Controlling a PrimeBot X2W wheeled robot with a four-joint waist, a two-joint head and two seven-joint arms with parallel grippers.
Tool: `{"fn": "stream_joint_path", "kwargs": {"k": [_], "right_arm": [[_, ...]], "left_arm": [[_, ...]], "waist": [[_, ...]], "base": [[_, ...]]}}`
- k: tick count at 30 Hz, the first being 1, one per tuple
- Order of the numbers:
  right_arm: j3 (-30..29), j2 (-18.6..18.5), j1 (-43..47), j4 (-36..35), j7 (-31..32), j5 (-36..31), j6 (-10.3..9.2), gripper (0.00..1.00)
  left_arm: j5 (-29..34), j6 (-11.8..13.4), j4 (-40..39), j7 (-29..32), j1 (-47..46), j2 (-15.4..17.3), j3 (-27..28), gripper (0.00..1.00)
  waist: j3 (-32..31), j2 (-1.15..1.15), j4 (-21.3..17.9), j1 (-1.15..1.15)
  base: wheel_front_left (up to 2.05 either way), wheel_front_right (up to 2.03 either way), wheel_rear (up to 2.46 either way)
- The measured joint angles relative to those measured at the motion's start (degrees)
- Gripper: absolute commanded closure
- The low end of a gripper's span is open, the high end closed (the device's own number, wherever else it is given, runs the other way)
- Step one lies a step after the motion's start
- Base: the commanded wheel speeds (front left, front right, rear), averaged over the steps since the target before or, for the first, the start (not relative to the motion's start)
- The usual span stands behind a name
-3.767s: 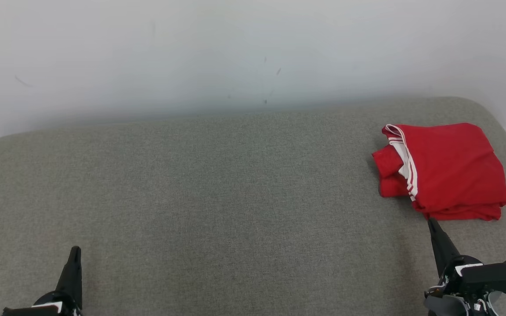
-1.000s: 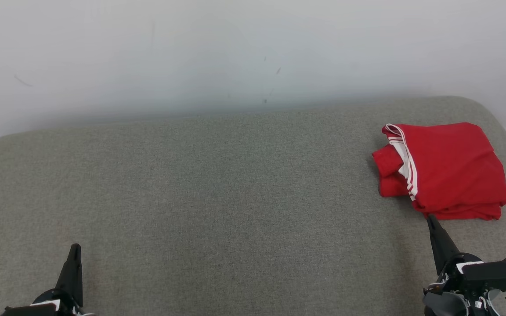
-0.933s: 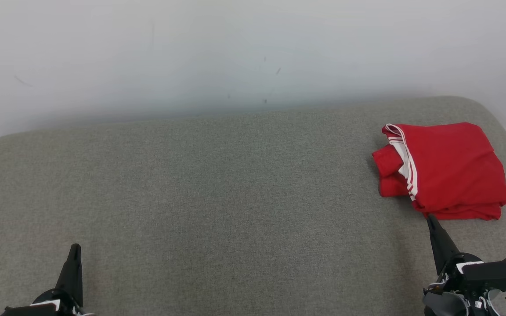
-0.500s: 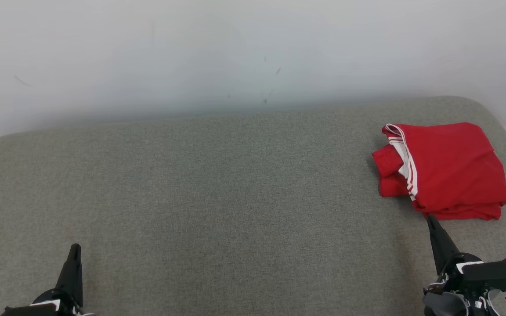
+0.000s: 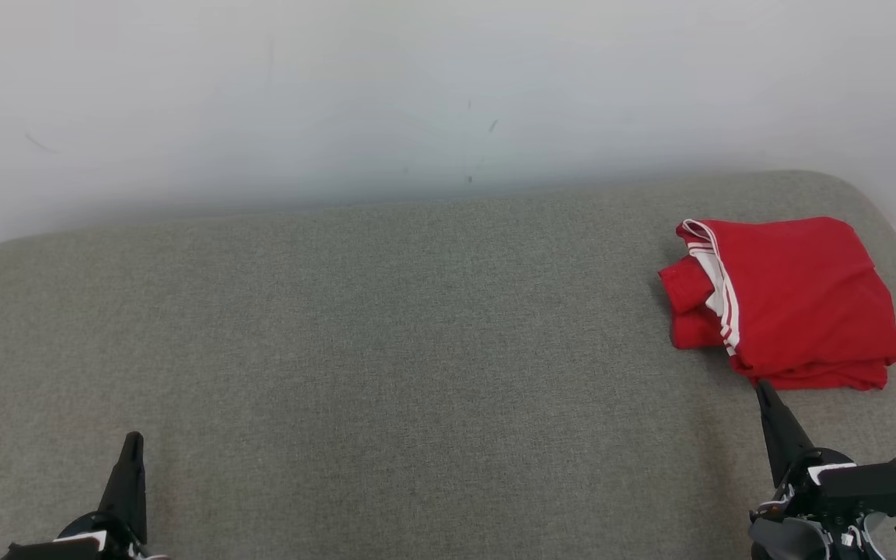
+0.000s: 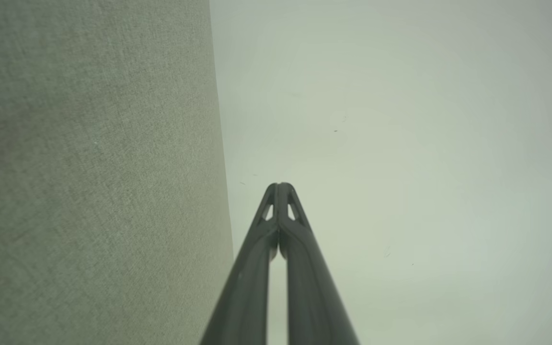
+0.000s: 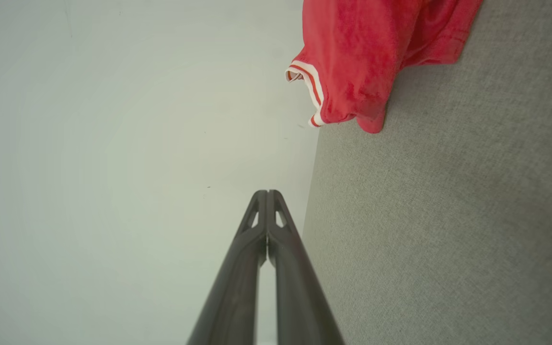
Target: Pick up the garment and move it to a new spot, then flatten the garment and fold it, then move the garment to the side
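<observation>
A folded red fabric garment [image 5: 794, 303] with white striped trim lies in a rough, layered bundle on a wide grey woven upholstered surface [image 5: 417, 350] with rounded corners, at its far right part near the back edge. The trimmed edge faces the middle of the surface, and a rolled red piece sticks out beside it. Behind the surface rises a plain pale wall [image 5: 417, 78] with a few small dark marks. In the head view the right gripper [image 5: 763, 390] stands at the lower right, its two long dark fingers pressed together into a single point. That point comes just short of the garment's near edge, and I cannot tell whether it touches the cloth. The left gripper [image 5: 134, 443] is at the lower left, well apart from the garment, with its fingers also drawn together and nothing between them. The left wrist view shows the left gripper [image 6: 280, 186] with its tips meeting, the upholstered surface [image 6: 89, 167] to one side and the wall [image 6: 400, 143] to the other. The right wrist view shows the right gripper [image 7: 267, 193] likewise closed on nothing, its tips clear of the garment [image 7: 352, 52], which lies further ahead on the upholstered surface [image 7: 448, 215] against the wall [image 7: 113, 143].
</observation>
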Motion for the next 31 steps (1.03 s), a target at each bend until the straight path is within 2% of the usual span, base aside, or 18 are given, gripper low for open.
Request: {"fn": "stream_joint_path", "kwargs": {"k": [31], "right_arm": [[0.00, 0.00, 0.00, -0.01, -0.01, 0.00, 0.00, 1.00]], "left_arm": [[0.00, 0.00, -0.02, 0.00, 0.00, 0.00, 0.00, 1.00]], "waist": [[0.01, 0.00, 0.00, 0.00]], "base": [[0.00, 0.00, 0.00]]}}
